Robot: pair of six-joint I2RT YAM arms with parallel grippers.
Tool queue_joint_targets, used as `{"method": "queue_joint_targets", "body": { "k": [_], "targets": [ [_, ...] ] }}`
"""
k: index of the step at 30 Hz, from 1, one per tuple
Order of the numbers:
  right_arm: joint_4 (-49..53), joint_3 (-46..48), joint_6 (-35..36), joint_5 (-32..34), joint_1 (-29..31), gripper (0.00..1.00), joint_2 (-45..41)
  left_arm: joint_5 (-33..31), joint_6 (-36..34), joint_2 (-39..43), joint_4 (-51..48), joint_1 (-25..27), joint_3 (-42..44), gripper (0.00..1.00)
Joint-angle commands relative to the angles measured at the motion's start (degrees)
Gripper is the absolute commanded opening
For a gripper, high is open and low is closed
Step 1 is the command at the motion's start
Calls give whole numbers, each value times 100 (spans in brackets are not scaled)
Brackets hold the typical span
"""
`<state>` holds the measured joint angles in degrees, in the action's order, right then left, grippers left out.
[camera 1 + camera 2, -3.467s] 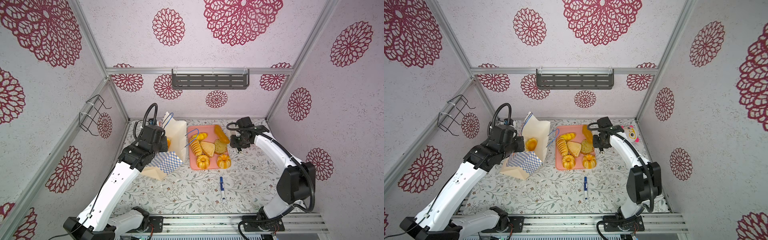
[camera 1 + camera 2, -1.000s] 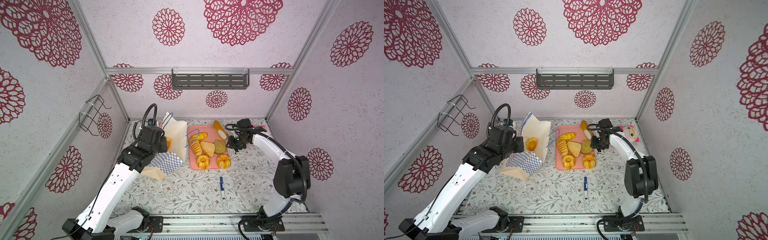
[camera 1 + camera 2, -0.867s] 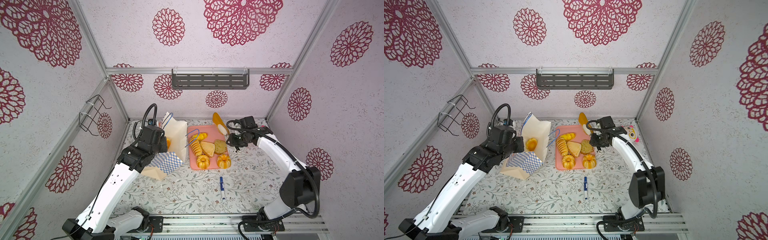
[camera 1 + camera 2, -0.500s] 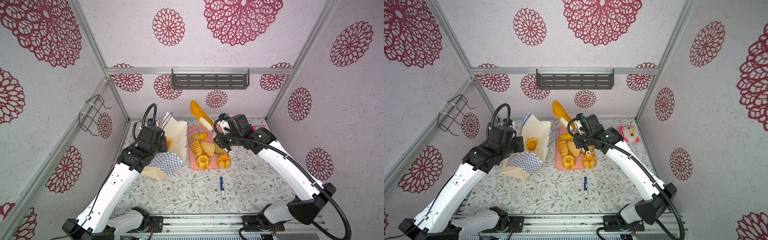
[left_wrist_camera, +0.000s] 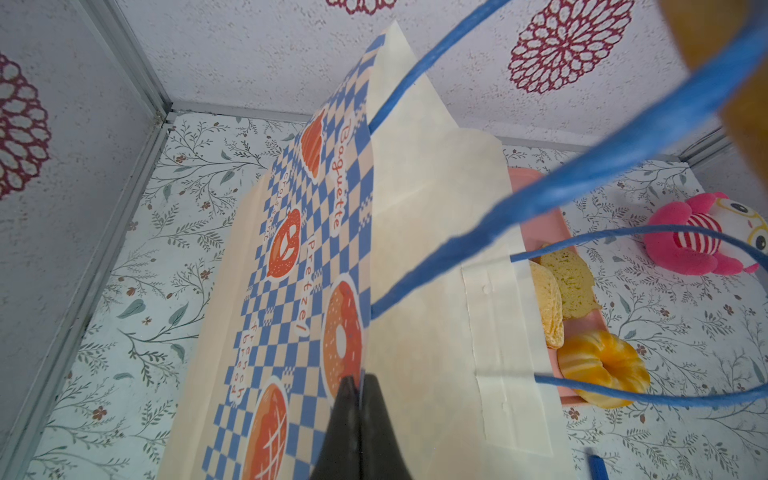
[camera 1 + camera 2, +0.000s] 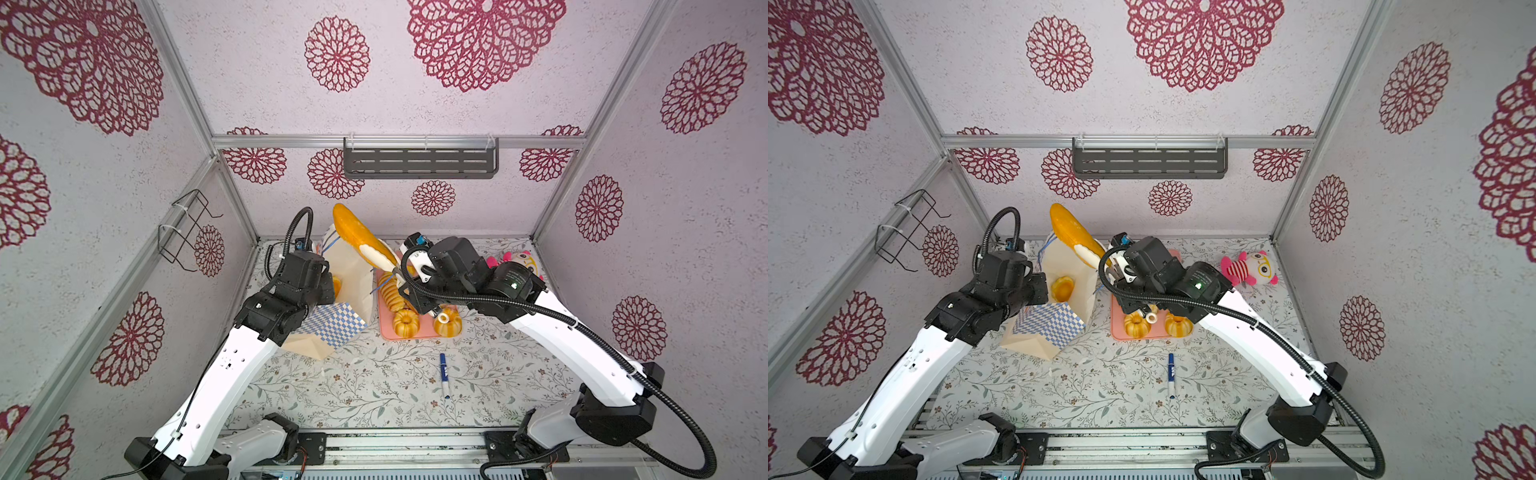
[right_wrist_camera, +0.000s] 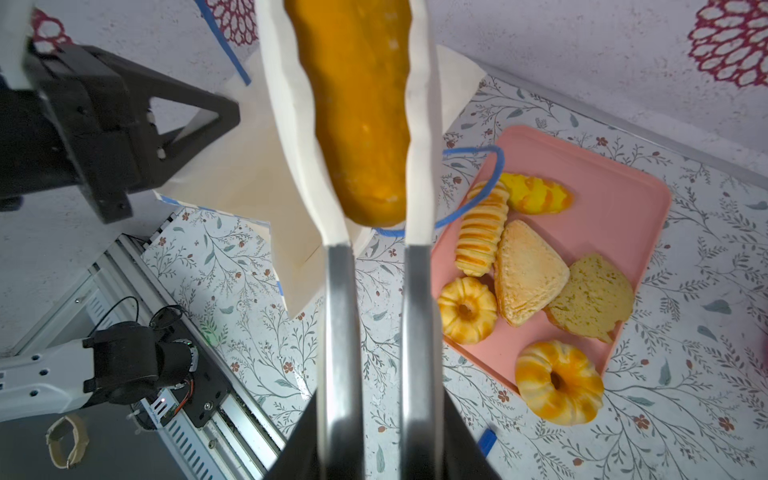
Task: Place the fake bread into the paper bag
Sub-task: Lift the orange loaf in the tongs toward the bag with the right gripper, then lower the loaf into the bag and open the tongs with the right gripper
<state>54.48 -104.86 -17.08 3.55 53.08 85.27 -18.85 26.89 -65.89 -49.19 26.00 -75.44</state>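
Floral tabletop (image 6: 374, 386); long loaf (image 6: 352, 229) aslant

The paper bag (image 6: 353, 272) is stood left of the tray (image 7: 602, 199), just beside it, and a pastry (image 6: 1062, 288) is lodged inside it. The long loaf (image 6: 356, 232) is held tilted above the bag's mouth. On the tray, the ridged loaf (image 7: 482, 228), croissant (image 7: 536, 193), triangular pie (image 7: 528, 278) and bun (image 7: 590, 299) are laid behind the left ring cake (image 6: 405, 325) and right ring cake (image 6: 453, 328) at its front edge. A marker (image 6: 444, 374) is laid before the tray. A plush toy (image 6: 1250, 268) is set right of it, near the back wall.
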Motion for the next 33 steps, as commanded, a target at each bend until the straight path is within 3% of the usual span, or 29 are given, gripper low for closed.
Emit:
{"method": "queue_joint_targets", "body": {
  "k": [1,12,19,33],
  "targets": [
    [-77,48,-249,296,7,27,-322,-40,62,77,18,39,3,0],
    [13,488,-531,242,79,28,-705,36,51,-56,135,42,-50,0],
    [-431,478,-673,261,72,31,-1009,57,67,-56,140,48,3,0],
    [-110,471,-884,-62,97,30,-690,39,78,-21,161,47,-93,0]
  ]
}}
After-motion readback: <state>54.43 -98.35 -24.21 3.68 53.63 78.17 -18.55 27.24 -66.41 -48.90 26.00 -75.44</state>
